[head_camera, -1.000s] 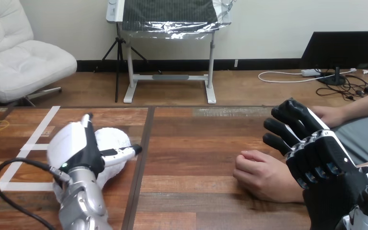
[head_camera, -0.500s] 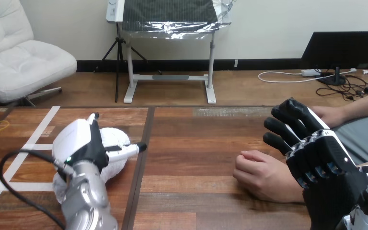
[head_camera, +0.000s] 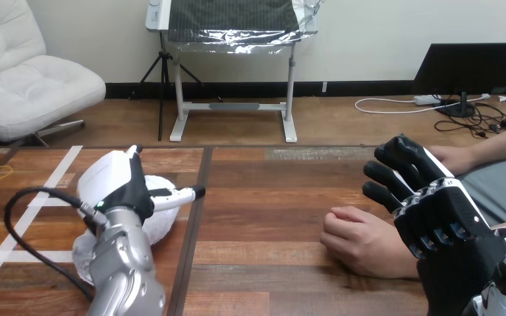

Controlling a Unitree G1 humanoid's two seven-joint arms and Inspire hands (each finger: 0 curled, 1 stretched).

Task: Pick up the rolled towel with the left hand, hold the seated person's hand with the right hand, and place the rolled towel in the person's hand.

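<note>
Wooden desk (head_camera: 270,197) ahead of me. On its left half lies the towel (head_camera: 161,220), a white roll, and I judge its long axis runs from near-left to far-right. Over it, my left robot hand (head_camera: 115,184) sits right on top, white back up. Whether it has closed round the roll, I cannot tell. Across on the right half, the person's hand (head_camera: 362,240) rests loosely curled on the wood, well apart from the towel. My right robot hand (head_camera: 438,217) hovers at that wrist, spread and relaxed, gripping nothing. So the left is the near one, and the carry goes rightward.
</note>
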